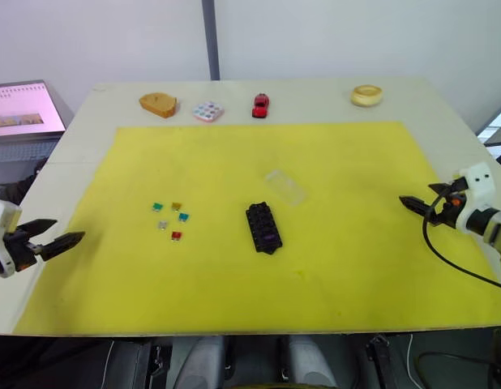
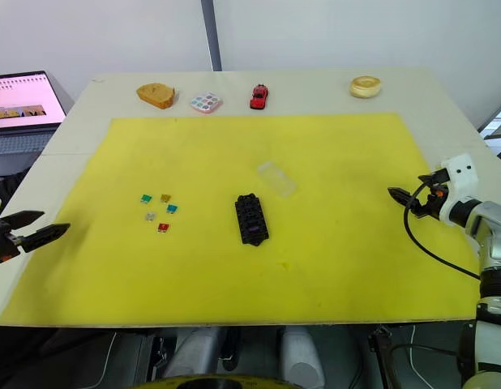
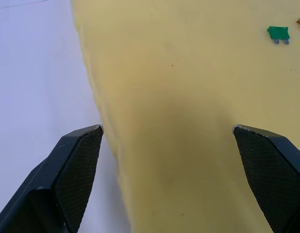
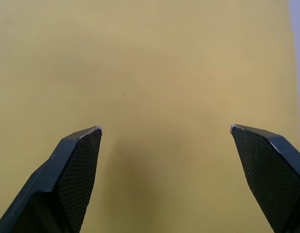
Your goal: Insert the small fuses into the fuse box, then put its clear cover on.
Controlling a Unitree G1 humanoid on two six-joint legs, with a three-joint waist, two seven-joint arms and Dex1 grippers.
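- The mat [image 1: 340, 243] is yellow and covers most of the table [image 1: 64, 174]; a pale strip of table stays bare along the far edge and at both sides.
- The fuse box [image 1: 263, 227] lies near the middle of the mat, a little toward the near edge, with its long side running near to far. One purple fuse [image 1: 269, 237] sits in a slot at its near end.
- The cover [image 1: 284, 185] lies flat on the mat just beyond the fuse box, slightly to the right, apart from it.
- Five loose fuses [image 1: 171, 220] lie in a small group on the mat to the left of the fuse box, well apart from it: green, amber, teal, grey and red. None touches another.
- The left gripper [image 1: 56, 234] hovers at the left edge of the mat, its jaws wide open and holding nothing. The mat between it and the fuses is free.
- The right gripper [image 1: 419, 198] hovers over the right part of the mat, near the right edge, jaws also wide open and empty. Wide free mat lies between it and the fuse box.
- Along the far edge of the table stand a bread piece [image 1: 158, 104], a tile [image 1: 207, 111], a toy car [image 1: 260, 105] and a round yellowish item [image 1: 366, 96], all off the mat.
- A laptop [image 1: 23, 113] stands beside the table, beyond its far left corner.
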